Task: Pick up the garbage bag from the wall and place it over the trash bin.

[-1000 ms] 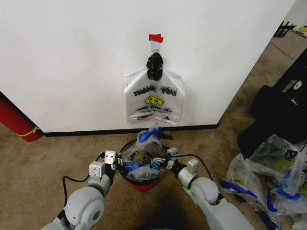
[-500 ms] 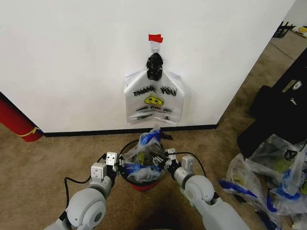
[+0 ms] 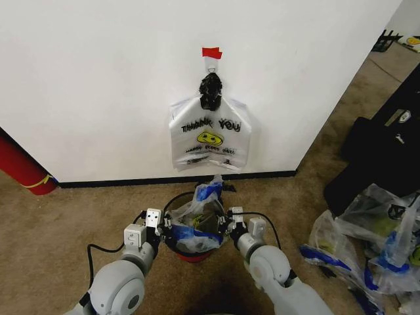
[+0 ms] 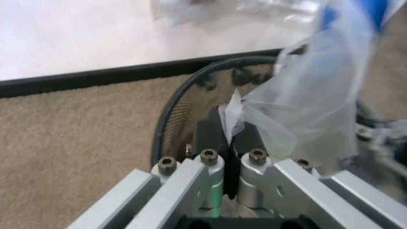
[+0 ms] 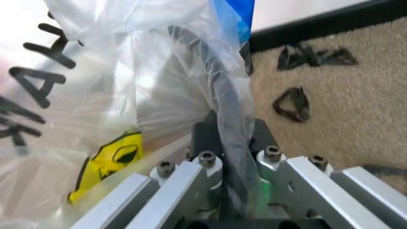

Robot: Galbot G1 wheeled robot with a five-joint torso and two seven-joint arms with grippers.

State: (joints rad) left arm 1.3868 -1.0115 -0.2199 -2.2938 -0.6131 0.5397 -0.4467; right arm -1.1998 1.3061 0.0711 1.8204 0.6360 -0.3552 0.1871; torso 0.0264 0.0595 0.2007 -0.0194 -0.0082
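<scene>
- Left gripper (image 3: 167, 229), lower centre of the head view, just left of the trash bin (image 3: 178, 251); jaws pinched tight on a thin fold of the garbage bag (image 3: 197, 216), as seen in the left wrist view, where the film rises from between the two pads.
- Right gripper (image 3: 225, 223), lower centre of the head view, just right of the bin; jaws clamped on a bunched strip of the same bag, shown in the right wrist view as a dark twisted band of plastic running down between the pads.
- Garbage bag stretched between the two grippers directly above the bin's mouth, crinkled and translucent, with blue patches along its top and lower edge; one blue-tipped peak standing up toward the wall (image 3: 98, 85).
- In the left wrist view, bag (image 4: 311, 90) at the right of the frame, with the bin's dark round rim (image 4: 190, 86) curving behind it over tan carpet.
- In the right wrist view, bag (image 5: 184, 67) across the left and centre, with a yellow printed patch at lower left and a blue patch at the top.
- Trash bin on the carpet, centre bottom of the head view, black mesh with a red base, mostly covered by the bag.
- White wall with black baseboard across the upper frame; red tape strip (image 3: 211, 52) above a hook at top centre.
- White "THANK YOU" bag (image 3: 209, 134) hanging from the hook by a black knot, just above the bin.
- Bulging clear bags (image 3: 367, 243) on the floor at lower right, well apart from the bin.
- Red cylinder (image 3: 23, 167) leaning at the left edge.
</scene>
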